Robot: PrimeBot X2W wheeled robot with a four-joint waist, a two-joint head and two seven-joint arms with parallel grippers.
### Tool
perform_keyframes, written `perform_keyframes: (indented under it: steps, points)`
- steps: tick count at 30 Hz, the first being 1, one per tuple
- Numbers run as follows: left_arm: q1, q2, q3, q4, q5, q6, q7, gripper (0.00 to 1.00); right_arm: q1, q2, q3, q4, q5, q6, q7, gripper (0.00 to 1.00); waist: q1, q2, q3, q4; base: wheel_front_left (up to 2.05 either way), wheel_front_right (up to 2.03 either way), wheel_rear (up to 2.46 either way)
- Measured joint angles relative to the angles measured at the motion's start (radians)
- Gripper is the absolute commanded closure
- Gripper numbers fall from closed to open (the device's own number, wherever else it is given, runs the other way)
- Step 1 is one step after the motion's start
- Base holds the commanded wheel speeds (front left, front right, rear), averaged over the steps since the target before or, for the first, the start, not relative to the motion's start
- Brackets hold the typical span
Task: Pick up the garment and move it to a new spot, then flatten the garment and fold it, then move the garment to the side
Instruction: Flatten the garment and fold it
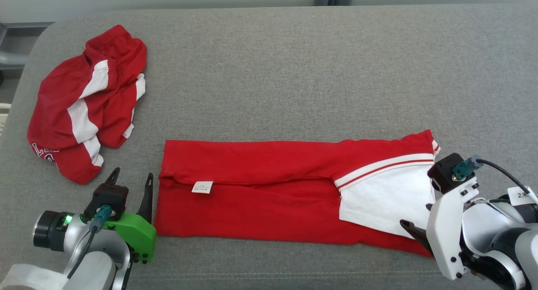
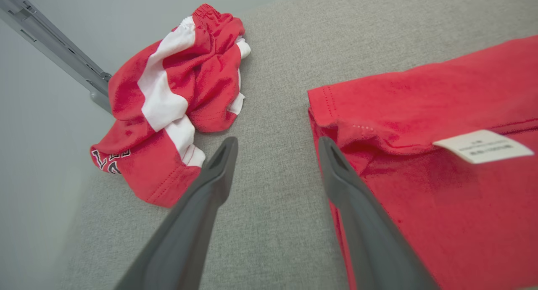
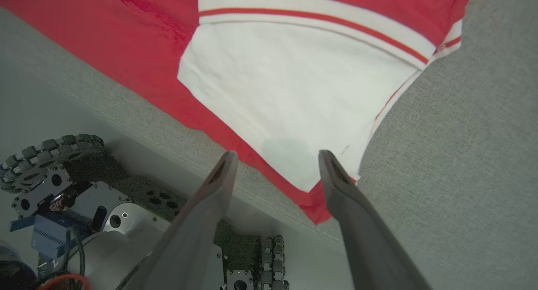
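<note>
Folded garment (image 1: 260,189), seemingly flat, on cushion (image 1: 294,71)

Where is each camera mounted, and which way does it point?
Head: above, looking down on the grey table; left tool and right tool at its bottom corners.
Left wrist: along its open fingers, between the crumpled garment and the folded shirt.
Right wrist: along its fingers at the shirt's white panel, wheeled base below.
All share the shirt.
</note>
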Motion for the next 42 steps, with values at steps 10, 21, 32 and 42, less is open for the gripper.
perform_keyframes:
  steps: [10, 21, 32, 42]
  points:
    - [0.074, -0.077, 0.141, -0.146, -0.105, 0.075, -0.182, 0.0, 0.032, 0.132, -0.093, 0.079, -0.124, 0.001, -0.421, 0.0, 0.0, 0.0, -0.061, 0.024, 0.0, 0.0, 0.0]
    - [0.207, -0.2, 0.255, -0.238, -0.17, 0.035, -0.197, 0.0, 0.068, 0.346, -0.277, 0.292, -0.233, 0.0, -0.892, 0.0, 0.0, 0.0, -0.157, 0.04, 0.0, 0.0, 0.0]
    - [0.302, -0.198, 0.243, -0.244, -0.083, -0.041, -0.197, 0.0, 0.082, 0.402, -0.358, 0.415, -0.282, 0.0, -1.109, 0.0, 0.0, 0.0, -0.23, 0.043, 0.0, 0.0, 0.0]
    - [0.36, -0.21, 0.248, -0.236, -0.05, -0.071, -0.197, 0.0, 0.1, 0.405, -0.335, 0.514, -0.27, 0.0, -1.171, 0.0, 0.0, 0.0, -0.254, 0.05, 0.0, 0.0, 0.0]
